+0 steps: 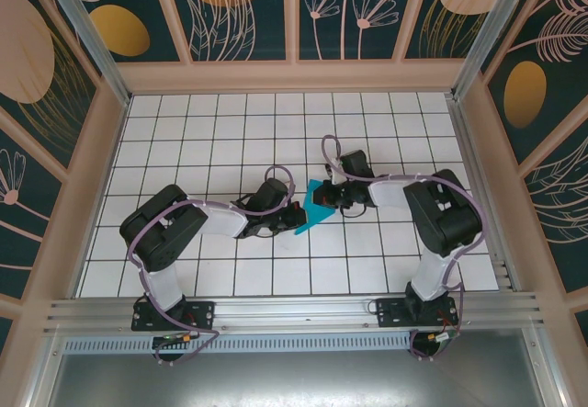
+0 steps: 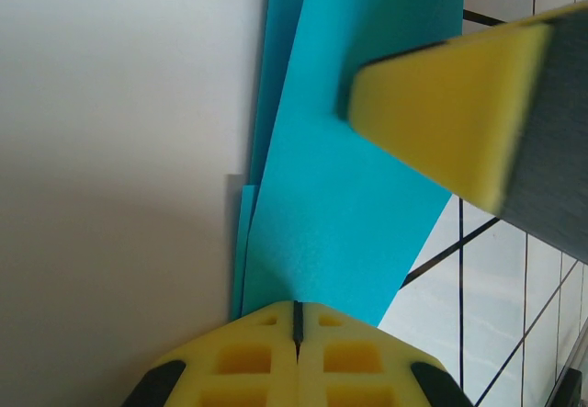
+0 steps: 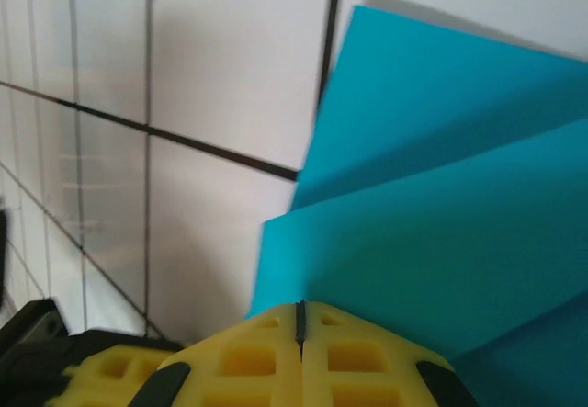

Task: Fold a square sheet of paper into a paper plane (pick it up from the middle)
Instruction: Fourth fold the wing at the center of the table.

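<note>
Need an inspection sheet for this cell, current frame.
Surface: white gridded table.
Job's things: cyan paper, folded in layers, mid-table between the grippers.
Clutter: nothing seen.
Grippers: left gripper and right gripper both shut on top of the paper, from opposite sides.
Cables: lilac cables run along both arms, no snag seen.
Surroundings: floral teal walls; metal rail at the near edge.

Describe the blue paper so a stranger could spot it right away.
On the white tiled table, look at the middle, where the left tool and right tool meet. The blue paper lies under both, folded, the only bright colour on the tiles.
</note>
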Robot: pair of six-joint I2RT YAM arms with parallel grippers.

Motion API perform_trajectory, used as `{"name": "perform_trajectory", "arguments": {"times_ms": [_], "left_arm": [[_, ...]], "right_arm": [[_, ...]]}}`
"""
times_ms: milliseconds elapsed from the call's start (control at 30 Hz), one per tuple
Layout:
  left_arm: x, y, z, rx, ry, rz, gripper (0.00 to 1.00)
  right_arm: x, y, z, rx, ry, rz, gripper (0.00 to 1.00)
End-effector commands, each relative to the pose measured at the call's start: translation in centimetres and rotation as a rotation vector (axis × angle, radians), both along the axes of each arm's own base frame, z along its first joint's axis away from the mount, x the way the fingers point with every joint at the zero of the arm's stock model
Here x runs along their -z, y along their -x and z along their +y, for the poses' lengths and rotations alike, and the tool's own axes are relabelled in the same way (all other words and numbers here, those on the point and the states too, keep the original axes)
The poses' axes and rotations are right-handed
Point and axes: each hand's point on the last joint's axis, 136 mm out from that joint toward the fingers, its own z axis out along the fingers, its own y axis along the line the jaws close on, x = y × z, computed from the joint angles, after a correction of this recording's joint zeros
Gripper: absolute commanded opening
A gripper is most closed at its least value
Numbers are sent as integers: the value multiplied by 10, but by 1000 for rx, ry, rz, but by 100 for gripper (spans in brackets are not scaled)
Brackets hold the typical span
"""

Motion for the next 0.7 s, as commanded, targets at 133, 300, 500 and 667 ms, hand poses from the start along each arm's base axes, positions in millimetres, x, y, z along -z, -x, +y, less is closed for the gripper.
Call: {"name": "perform_trajectory", "arguments": {"times_ms": [133, 300, 500, 667], "left_arm": [[57, 44, 47, -9, -215, 194, 0], [58, 47, 48, -6, -213, 204, 0], [54, 43, 43, -8, -193, 188, 0], [47, 35, 36, -13, -170, 160, 0]], "right_arm": [[9, -49, -39, 131, 22, -34, 0], [14, -81, -74, 250, 57, -48, 0], [-23, -102, -83, 286, 47, -134, 0], [-52, -71, -67, 239, -14, -149, 0]]}}
